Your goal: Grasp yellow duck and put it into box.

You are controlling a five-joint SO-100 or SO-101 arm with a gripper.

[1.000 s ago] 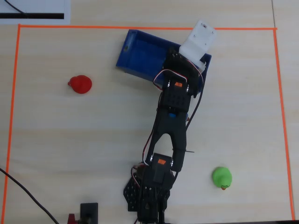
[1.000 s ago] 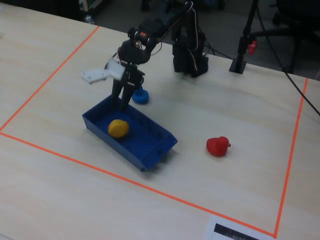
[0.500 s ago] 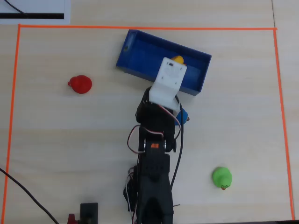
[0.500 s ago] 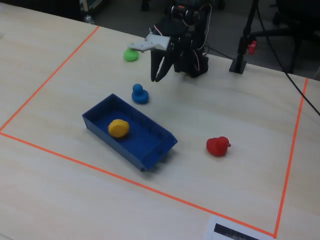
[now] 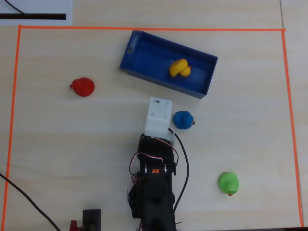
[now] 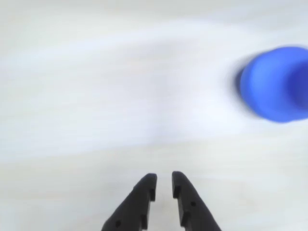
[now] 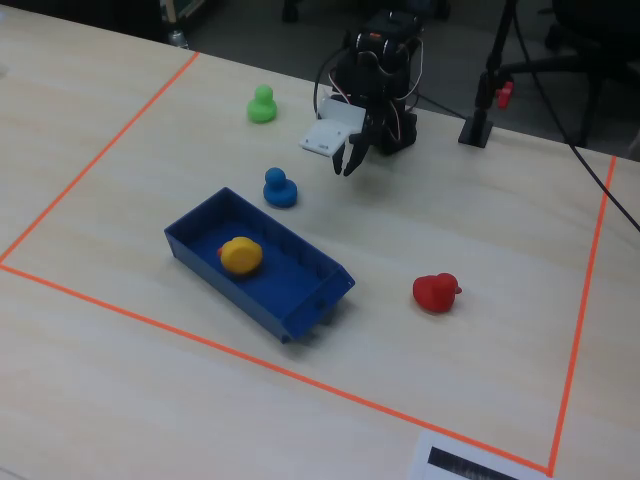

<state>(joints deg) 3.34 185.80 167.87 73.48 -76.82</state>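
Note:
The yellow duck point(image 5: 179, 67) lies inside the blue box point(image 5: 144, 50), toward its right half in the overhead view. In the fixed view the duck point(image 7: 241, 255) lies near the middle of the box point(image 7: 305, 305). My gripper point(image 7: 350, 162) hangs above bare table, apart from the box and pulled back toward the arm's base. In the wrist view the gripper point(image 6: 163, 180) is empty, its jaws almost together with a narrow gap. In the overhead view the white wrist mount point(image 5: 158, 116) hides the jaws.
A blue duck point(image 5: 183, 119) stands just right of the wrist mount and shows blurred at the right in the wrist view point(image 6: 276, 84). A green duck point(image 5: 228, 183) and a red duck point(image 5: 83, 87) stand farther off. Orange tape point(image 5: 144, 29) bounds the work area.

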